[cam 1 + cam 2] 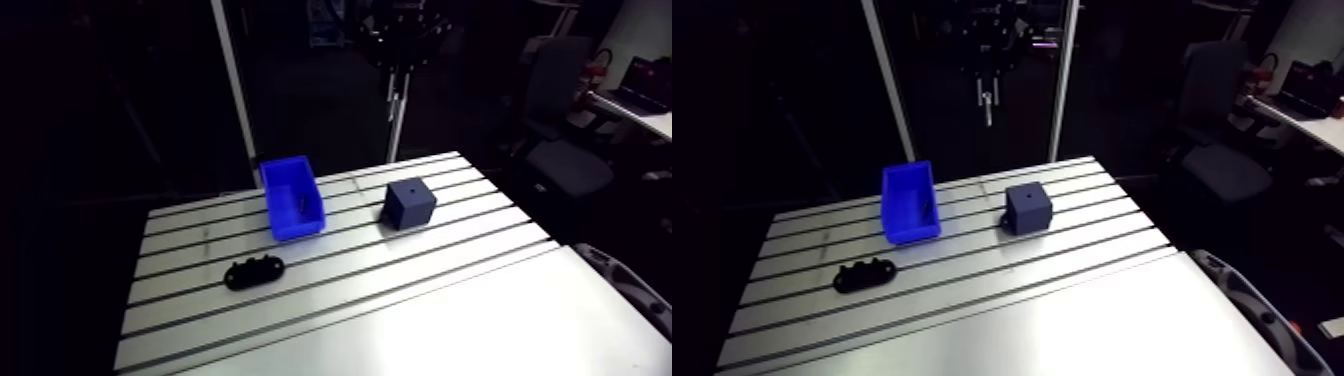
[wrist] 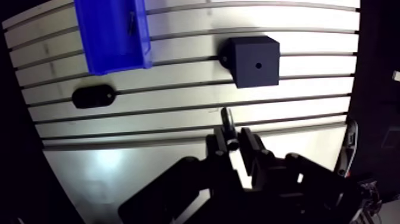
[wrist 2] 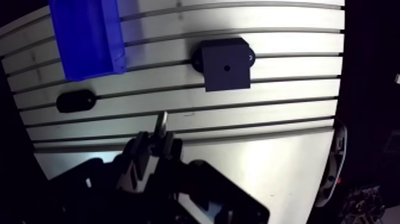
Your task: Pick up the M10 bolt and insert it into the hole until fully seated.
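My gripper (image 2: 234, 143) is shut on a metal bolt (image 2: 226, 118), whose shank sticks out past the fingertips. It hangs well above the slotted table (image 2: 178, 122). Ahead of the gripper and a little to one side stands the dark blue cube (image 2: 256, 59), with a small round hole (image 2: 258, 65) in its top face. In the arm view the cube (image 1: 408, 203) sits at the table's far right, and the gripper (image 1: 987, 100) shows small and dark above the far edge.
An open blue bin (image 1: 292, 197) stands left of the cube, with a small dark part (image 2: 131, 21) inside. A black oblong piece (image 1: 255, 270) lies on the table in front of the bin. A plain white surface (image 1: 480, 330) adjoins the slotted table's near edge.
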Controlling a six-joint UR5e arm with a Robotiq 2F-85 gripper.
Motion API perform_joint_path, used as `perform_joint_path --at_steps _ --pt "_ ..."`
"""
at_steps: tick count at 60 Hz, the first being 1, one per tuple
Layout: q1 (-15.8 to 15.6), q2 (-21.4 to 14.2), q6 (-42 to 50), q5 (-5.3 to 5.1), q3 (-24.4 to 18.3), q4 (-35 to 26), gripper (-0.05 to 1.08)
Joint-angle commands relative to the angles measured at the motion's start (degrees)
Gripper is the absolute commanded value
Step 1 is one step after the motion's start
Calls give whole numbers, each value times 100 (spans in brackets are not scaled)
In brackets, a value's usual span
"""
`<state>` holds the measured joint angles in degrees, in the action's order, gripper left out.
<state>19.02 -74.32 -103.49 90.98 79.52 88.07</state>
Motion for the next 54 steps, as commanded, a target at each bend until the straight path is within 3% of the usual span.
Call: perform_joint_path --at_steps 1,13,31,54 --pt "120 196 -79 12 -98 -14 108" --pt "120 382 -88 3 -158 -14 108" --pt "215 654 -79 90 -232 -14 108" --pt "335 835 -97 65 -129 86 108"
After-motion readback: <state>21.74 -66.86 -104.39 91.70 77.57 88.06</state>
